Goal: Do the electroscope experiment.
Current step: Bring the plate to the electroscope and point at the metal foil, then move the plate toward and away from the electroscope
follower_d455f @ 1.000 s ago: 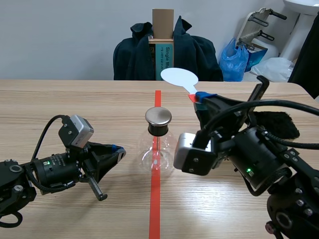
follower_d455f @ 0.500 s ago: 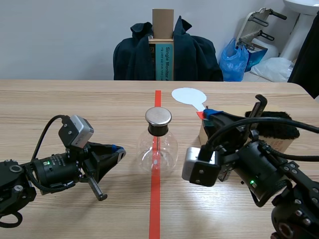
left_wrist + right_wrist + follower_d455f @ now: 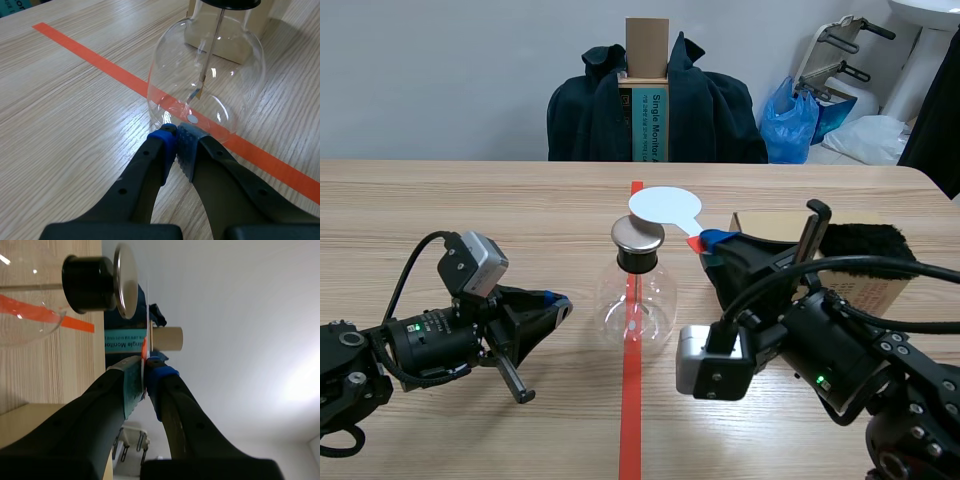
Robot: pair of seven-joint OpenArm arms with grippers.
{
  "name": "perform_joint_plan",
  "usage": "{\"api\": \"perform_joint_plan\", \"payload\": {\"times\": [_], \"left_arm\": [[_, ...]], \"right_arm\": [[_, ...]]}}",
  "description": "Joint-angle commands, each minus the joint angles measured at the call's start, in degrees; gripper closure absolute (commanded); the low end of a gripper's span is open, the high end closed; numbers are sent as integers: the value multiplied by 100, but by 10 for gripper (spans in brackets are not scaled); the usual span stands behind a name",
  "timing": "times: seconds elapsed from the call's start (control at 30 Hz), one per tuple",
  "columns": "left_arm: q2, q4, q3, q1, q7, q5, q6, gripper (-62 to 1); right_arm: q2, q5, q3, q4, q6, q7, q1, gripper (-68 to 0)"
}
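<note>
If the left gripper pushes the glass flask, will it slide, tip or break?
Probably fragile: the glass flask looks thin and clear. Its round body and metal cap up high suggest it may tip rather than slide.

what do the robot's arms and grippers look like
The left arm and right arm are black, with looping black cables, a silver-grey camera box at each wrist and small green lights. The left gripper and right gripper have two thick black fingers tipped with dotted pads, one blue, one grey-green.
</note>
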Motion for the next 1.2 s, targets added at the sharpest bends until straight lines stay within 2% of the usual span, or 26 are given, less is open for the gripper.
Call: {"api": "perform_joint_plan", "payload": {"times": [0.0,0.5,0.73,0.87,1.0,1.17], "left_arm": [[28,131,-4,0,-79,-33,-11,-28],[28,131,-4,0,-76,-35,-11,-28],[28,131,-4,0,-76,-35,-11,-28],[28,131,-4,0,-76,-35,-11,-28],[28,131,-4,0,-76,-35,-11,-28],[28,131,-4,0,-74,-35,-11,-28]], "right_arm": [[76,-68,55,74,-83,52,37,-8],[76,-529,55,74,-83,564,37,-8],[76,-570,55,74,-87,564,37,-8],[76,-570,55,74,-214,557,37,-8],[76,-566,55,74,-343,476,37,-8],[76,-564,55,74,-352,219,4,-8]]}}
